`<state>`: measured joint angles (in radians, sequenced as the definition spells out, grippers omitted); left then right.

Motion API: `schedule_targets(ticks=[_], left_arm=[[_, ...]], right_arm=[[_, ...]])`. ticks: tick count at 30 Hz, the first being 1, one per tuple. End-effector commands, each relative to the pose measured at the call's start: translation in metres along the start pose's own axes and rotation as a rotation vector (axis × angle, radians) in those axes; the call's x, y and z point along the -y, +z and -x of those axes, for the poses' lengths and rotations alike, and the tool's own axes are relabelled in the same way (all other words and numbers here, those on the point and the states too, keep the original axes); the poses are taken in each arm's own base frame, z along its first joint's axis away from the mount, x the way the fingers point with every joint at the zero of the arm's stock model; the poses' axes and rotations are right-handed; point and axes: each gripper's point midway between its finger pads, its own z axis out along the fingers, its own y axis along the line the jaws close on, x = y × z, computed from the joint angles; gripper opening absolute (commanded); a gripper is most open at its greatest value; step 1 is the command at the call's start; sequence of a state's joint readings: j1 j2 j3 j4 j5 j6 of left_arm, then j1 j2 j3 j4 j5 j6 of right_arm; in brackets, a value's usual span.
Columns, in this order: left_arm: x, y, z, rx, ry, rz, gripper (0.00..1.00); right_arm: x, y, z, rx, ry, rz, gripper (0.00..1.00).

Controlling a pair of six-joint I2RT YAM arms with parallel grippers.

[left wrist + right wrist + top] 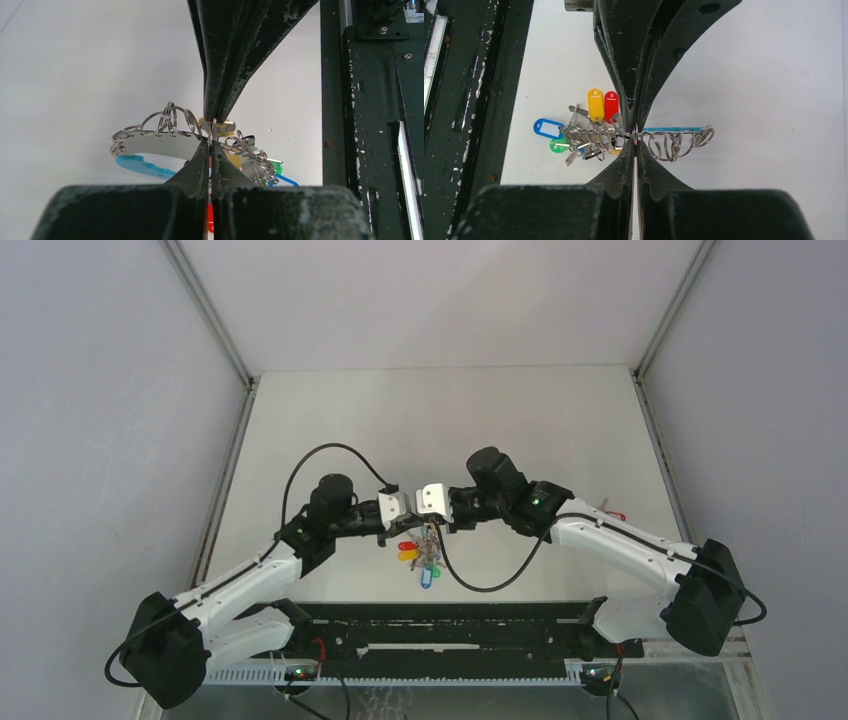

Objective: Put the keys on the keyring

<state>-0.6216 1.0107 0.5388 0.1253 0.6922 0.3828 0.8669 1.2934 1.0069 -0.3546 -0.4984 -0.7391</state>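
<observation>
The keyring (430, 545) hangs in mid-air between both grippers over the table's near middle. In the left wrist view it is a grey band (160, 145) with a cyan section (140, 165) and many small split rings. My left gripper (210, 144) is shut on a thin ring at the band, and a red tag shows in the slit between its fingers. My right gripper (634, 142) is shut on the keyring's edge (674, 142) at the same spot, tip to tip with the left. A yellow-tagged key (595, 105) and a red-tagged key (611, 106) hang in the bunch, beside blue (546, 128) and green (556, 146) tags.
The black rail of the arm bases (450, 625) runs along the near edge just below the hanging bunch. A small red thing (614, 514) lies on the table beside the right arm. Grey walls stand on both sides.
</observation>
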Motion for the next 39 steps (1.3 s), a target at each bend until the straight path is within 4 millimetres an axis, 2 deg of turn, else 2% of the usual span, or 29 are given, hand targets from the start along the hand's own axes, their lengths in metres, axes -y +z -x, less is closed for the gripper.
schedule_targets(ticks=[1, 15, 28, 39], left_arm=[[-0.01, 0.004, 0.024, 0.031, 0.008, 0.004, 0.0], [-0.032, 0.0, 0.027, 0.059, -0.105, 0.087, 0.0], [-0.032, -0.006, 0.042, 0.177, -0.119, 0.097, 0.0], [-0.038, -0.013, 0.052, 0.294, -0.12, 0.154, 0.0]], right_arm=[[0.008, -0.004, 0.022, 0.058, -0.064, -0.033, 0.0], [0.004, -0.003, 0.015, 0.008, -0.077, -0.025, 0.0], [0.006, 0.007, -0.002, -0.042, -0.044, -0.023, 0.0], [0.006, 0.01, -0.01, 0.031, 0.027, -0.04, 0.0]])
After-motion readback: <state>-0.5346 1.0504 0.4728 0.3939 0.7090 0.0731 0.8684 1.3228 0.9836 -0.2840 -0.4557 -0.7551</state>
